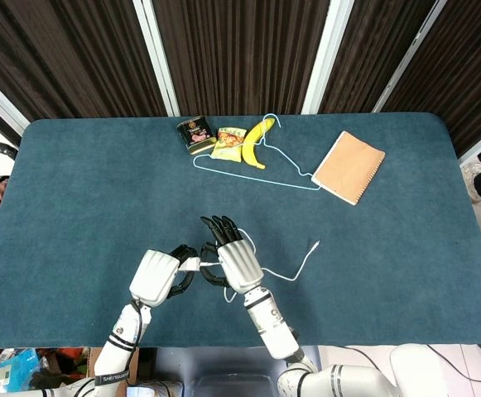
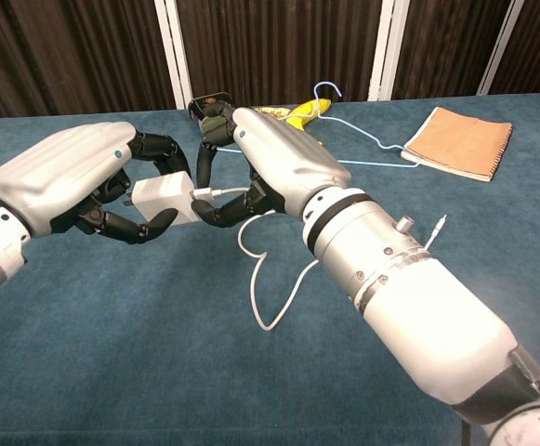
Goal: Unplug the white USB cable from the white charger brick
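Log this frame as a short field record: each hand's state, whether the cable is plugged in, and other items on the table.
left hand: grips the white charger brick, lifted off the table
right hand: fingers around the white USB cable by its plug; firm grip unclear
plug state: not yet pulled out of the brick
cable slack: loops on the table
far edge: tin, snack packet, banana, hanger, notebook

Left hand (image 2: 74, 186) grips the white charger brick (image 2: 161, 200); right hand (image 2: 270, 163) at its white USB cable (image 2: 260, 265).

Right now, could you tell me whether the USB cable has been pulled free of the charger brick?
No, the USB cable plug sits in the charger brick, which the left robot hand holds.
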